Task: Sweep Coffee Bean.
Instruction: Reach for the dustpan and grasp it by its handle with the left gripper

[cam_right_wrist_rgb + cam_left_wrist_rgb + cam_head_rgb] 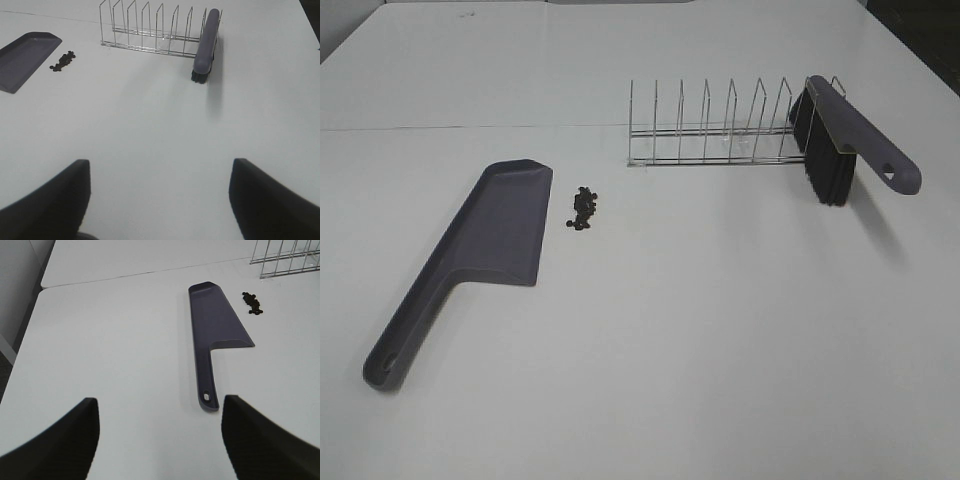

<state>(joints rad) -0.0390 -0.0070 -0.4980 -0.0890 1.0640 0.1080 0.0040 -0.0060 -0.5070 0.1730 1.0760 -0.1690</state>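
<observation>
A small heap of dark coffee beans [583, 208] lies on the white table just right of the grey dustpan [490, 240]; the beans [251, 303] and dustpan [212, 330] also show in the left wrist view. A grey brush [845, 140] with black bristles leans in the right end of the wire rack [710, 130]. My left gripper [159, 440] is open and empty, well short of the dustpan's handle. Open and empty too, my right gripper [160, 200] hangs over bare table, far from the brush [205, 45]. Neither arm shows in the high view.
The wire rack [150, 27] stands behind the beans [63, 61] with several empty slots. A seam between two tabletops [470, 127] runs across the back. The table's left edge [20, 355] drops off beside the left gripper.
</observation>
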